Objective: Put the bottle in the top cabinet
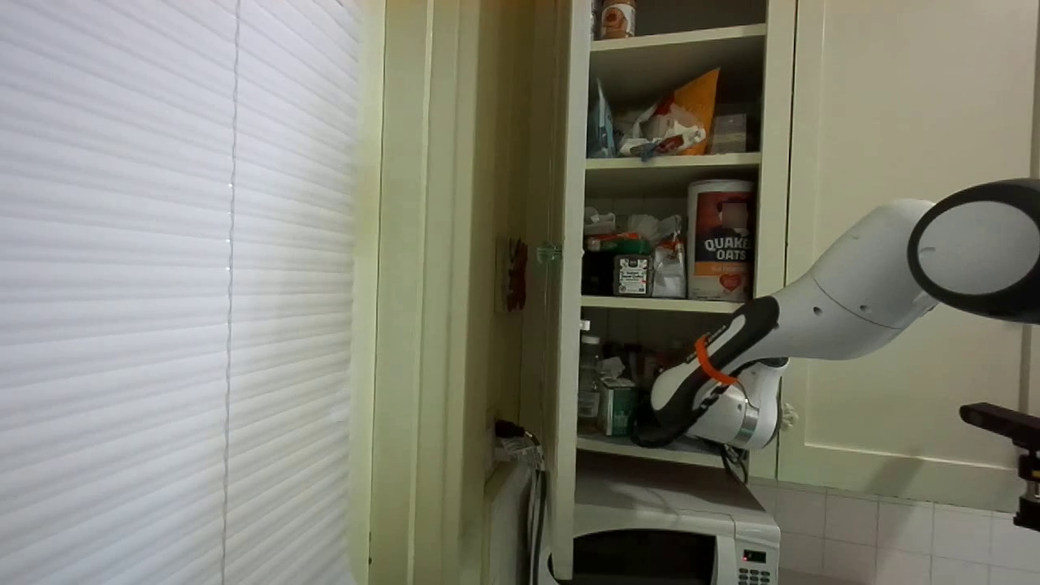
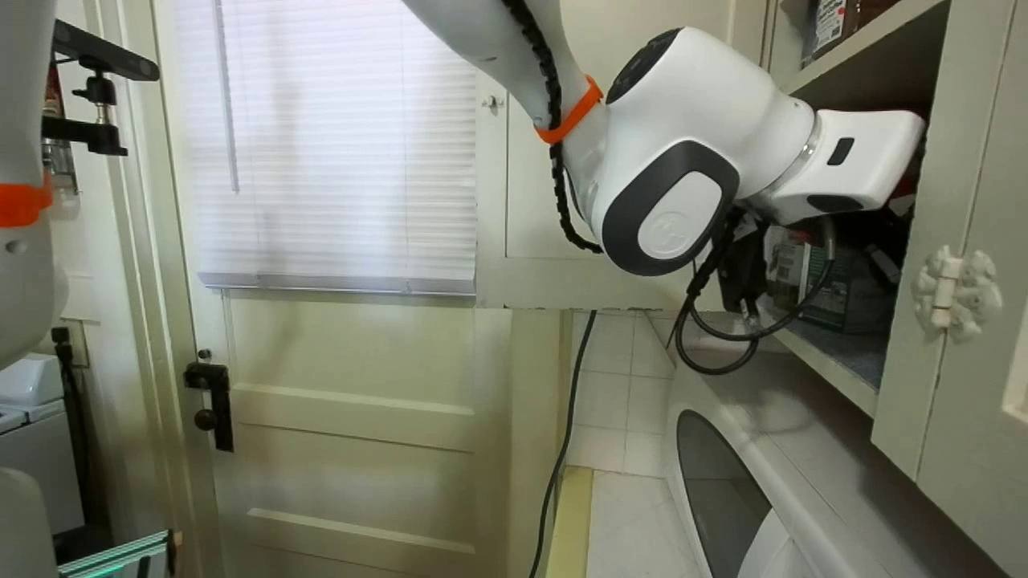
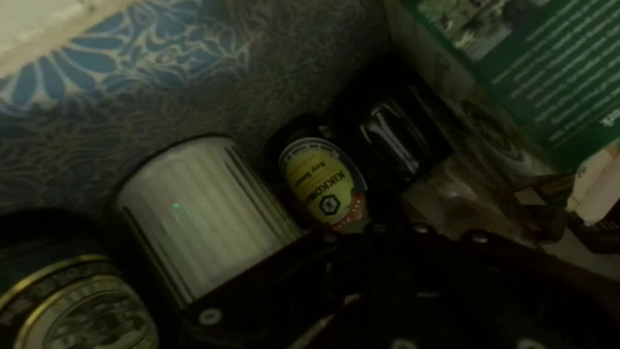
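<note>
hanging inside the top cabinet [image 1: 674, 162], the gripper [image 3: 382, 231] is near a kikkoman soy sauce bottle [image 3: 320, 182]; it is clenched.

Can't make out the gripper [image 3: 382, 235] clearly in the wrist view, dark in shadow, but it is closed. Can't follow the soy sauce bottle [image 3: 322, 179] behind it, nor the dark container [image 3: 92, 310] on the left past the edge. Can't see into the cabinet [image 1: 778, 162] where covered by the arm [image 1: 861, 276] in an exterior view, nor its top, cut off.
</note>
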Controlling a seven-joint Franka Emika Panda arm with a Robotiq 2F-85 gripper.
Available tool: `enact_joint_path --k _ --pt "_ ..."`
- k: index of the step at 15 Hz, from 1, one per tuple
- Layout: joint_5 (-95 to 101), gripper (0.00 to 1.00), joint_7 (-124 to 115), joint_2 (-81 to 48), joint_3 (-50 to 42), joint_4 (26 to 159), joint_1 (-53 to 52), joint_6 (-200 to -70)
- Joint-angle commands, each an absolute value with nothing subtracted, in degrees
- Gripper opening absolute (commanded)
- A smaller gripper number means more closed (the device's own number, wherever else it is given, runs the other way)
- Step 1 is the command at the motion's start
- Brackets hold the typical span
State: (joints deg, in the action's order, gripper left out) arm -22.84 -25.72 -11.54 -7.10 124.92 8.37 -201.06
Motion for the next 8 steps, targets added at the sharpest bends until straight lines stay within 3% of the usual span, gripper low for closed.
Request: enact_joint_path --k 1,8 --pt "-25.5 0.00 -23.4 -4.3 -8.5 131.8 6.9 -196.7" --pt "-33.7 0.00 -12.5 0.5 -10.4 137.4 4.7 -195.6"
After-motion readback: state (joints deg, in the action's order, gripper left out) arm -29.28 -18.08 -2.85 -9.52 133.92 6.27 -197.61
